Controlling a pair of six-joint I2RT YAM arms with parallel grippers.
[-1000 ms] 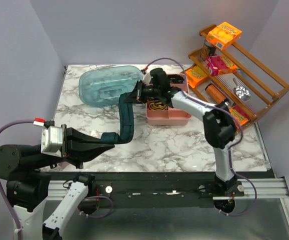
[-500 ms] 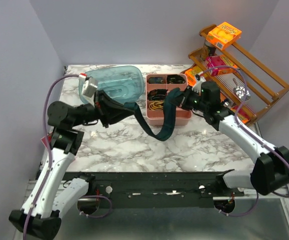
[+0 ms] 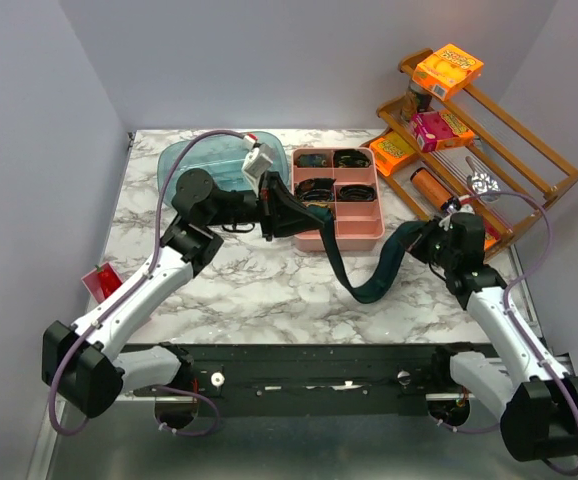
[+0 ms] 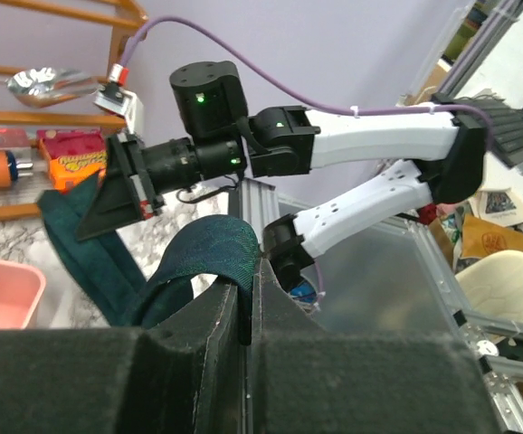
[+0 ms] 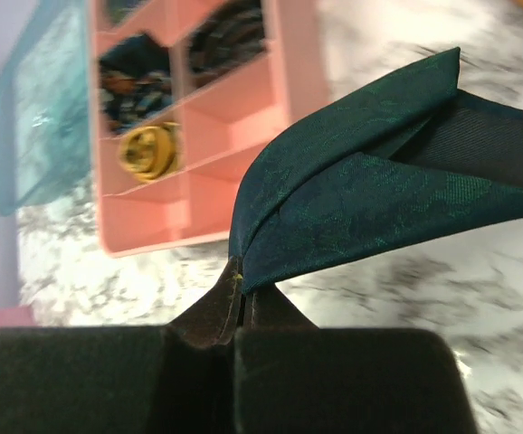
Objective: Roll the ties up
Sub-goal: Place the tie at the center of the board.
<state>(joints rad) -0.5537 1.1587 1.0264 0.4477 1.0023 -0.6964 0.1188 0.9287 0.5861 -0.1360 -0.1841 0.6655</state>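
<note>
A long dark teal-green tie (image 3: pixel 365 285) sags in a loop above the marble table (image 3: pixel 269 285), held up at both ends. My left gripper (image 3: pixel 307 216) is shut on one end by the front of the pink tray (image 3: pixel 361 233). My right gripper (image 3: pixel 416 241) is shut on the other end at the right. In the left wrist view the gripper (image 4: pixel 248 271) clamps a fold of the tie (image 4: pixel 209 246). In the right wrist view the gripper (image 5: pixel 243 291) pinches the tie (image 5: pixel 361 194) at its edge. Rolled ties (image 3: pixel 315 188) fill tray compartments, among them a gold coil (image 5: pixel 148 149).
A clear teal bin (image 3: pixel 204 165) lies at the back left, beside the tray. A wooden rack (image 3: pixel 489 150) with snack boxes and a metal scoop stands at the right. A small red object (image 3: pixel 99 282) lies near the table's left edge.
Both arms have swung to the right with the tie stretched between them. The left gripper went from the near left to the tray. The right gripper went from the tray to the right side.
</note>
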